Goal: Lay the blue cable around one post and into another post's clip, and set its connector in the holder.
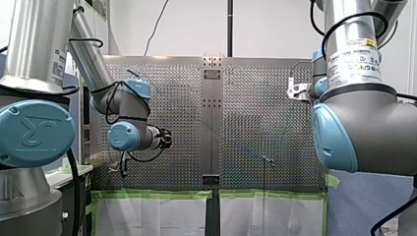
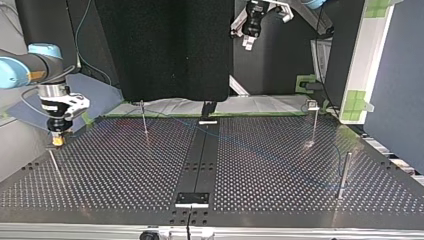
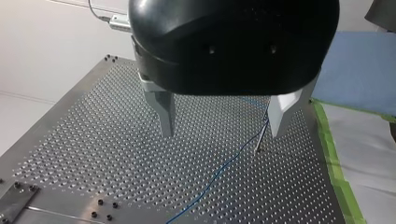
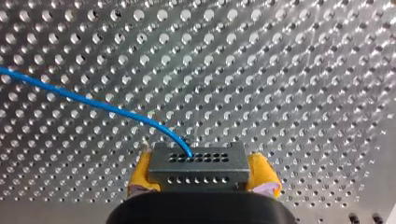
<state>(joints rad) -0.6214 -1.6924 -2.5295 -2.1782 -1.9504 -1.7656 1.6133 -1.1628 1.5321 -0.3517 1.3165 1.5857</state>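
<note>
Going by the top view, my right tool (image 2: 57, 141) hangs low at the far left, close to the surface's (image 2: 100, 190) side edge, with a thin post (image 2: 55, 167) just in front of it. In the right wrist view its yellow pads (image 4: 264, 175) are clamped on the two ends of the grey connector (image 4: 198, 168), which sits just above the perforated metal. The blue cable (image 4: 93, 103) leaves the connector's top face and arcs away over the holes.

Next comes a slim post (image 2: 144, 117) near the far edge, then the dark centre strip (image 2: 200, 160). The blue cable runs past the post and across the strip. Right of the strip the cable is only a faint line on the plate. A post with a small head (image 2: 313, 122) stands there, and nearer the right edge a stouter post (image 2: 344, 175), well apart from it.

My left tool (image 3: 221, 133) is raised well clear of the surface, fingers spread wide and holding nothing. The cable runs below them. Green tape (image 3: 334, 158) marks the plate's edge beside it.
</note>
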